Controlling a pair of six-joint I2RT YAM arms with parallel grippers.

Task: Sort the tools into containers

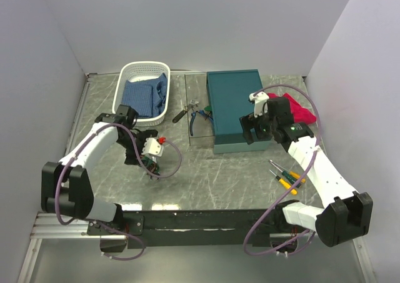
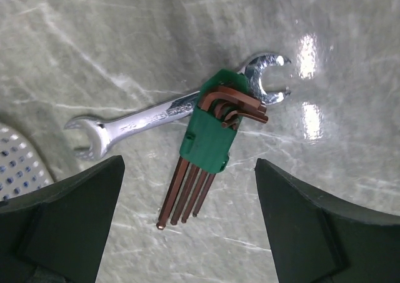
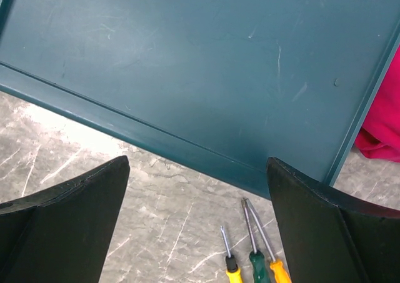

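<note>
The left gripper [image 2: 189,167] is wide open and empty, with the silver spanner [image 2: 140,119] under a green hex key set [image 2: 209,130] at its 12 o'clock. The top view barely shows them. The right gripper [image 3: 198,164] hangs open over the teal box [image 3: 187,64].

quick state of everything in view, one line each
teal box: lid shut
spanner: lying flat, under hex key set
hex key set: lying across spanner
screwdrivers: lying outside box
pliers: lying left of box
blue cloth: in white basket
left tool: open, empty
right tool: open, empty
</note>
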